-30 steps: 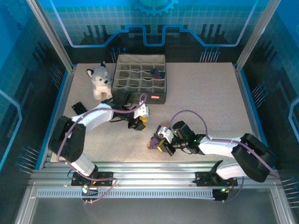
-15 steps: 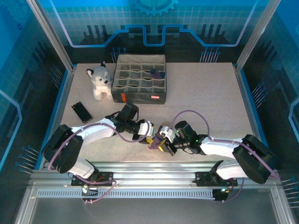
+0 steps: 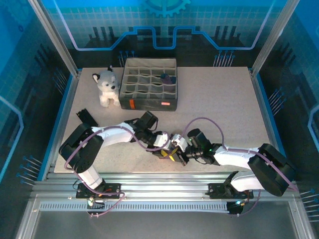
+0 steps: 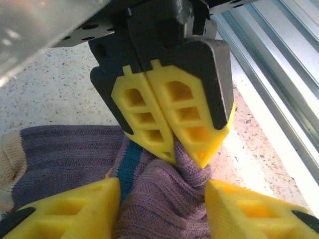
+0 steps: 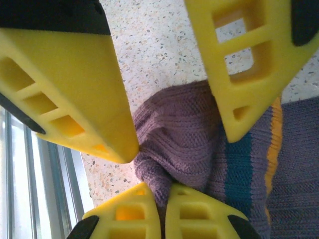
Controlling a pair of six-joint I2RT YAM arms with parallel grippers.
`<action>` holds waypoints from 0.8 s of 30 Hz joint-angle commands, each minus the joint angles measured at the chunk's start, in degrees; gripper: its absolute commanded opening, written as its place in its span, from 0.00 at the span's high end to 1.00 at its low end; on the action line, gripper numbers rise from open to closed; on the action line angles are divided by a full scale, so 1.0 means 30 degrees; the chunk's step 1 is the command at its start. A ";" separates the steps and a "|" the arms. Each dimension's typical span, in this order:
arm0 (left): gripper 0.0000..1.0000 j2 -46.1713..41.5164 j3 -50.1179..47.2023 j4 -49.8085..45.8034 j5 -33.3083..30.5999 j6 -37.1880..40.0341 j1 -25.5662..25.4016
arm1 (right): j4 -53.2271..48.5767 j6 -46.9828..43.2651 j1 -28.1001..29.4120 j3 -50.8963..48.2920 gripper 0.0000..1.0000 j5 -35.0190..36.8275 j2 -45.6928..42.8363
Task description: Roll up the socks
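Socks (image 4: 164, 199) ribbed knit cloth; table (image 5: 149, 40) speckled, matt, grainy.

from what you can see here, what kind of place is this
Probably a robot test cell: silver aluminium frame posts and blue see-through panels enclose a speckled tabletop, with staged props, a grey fabric divided organiser box and a grey-and-white plush husky.

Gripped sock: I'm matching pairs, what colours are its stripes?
Teal and orange stripes on the purple sock; clearest in right wrist view.
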 commanded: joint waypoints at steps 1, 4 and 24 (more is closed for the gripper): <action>0.53 0.0282 0.0111 -0.1819 0.0130 0.0849 -0.0309 | -0.0041 0.0278 -0.0402 -0.0340 1.00 -0.0038 -0.0392; 0.55 0.0390 -0.0058 -0.2159 -0.0350 0.0577 -0.0447 | 0.0188 0.0447 -0.0558 -0.0610 1.00 0.0086 -0.0801; 1.00 0.4103 0.4149 -0.6798 -0.0364 -0.2192 -0.0800 | -0.3047 0.2713 -0.1548 0.0540 1.00 0.2546 -0.2466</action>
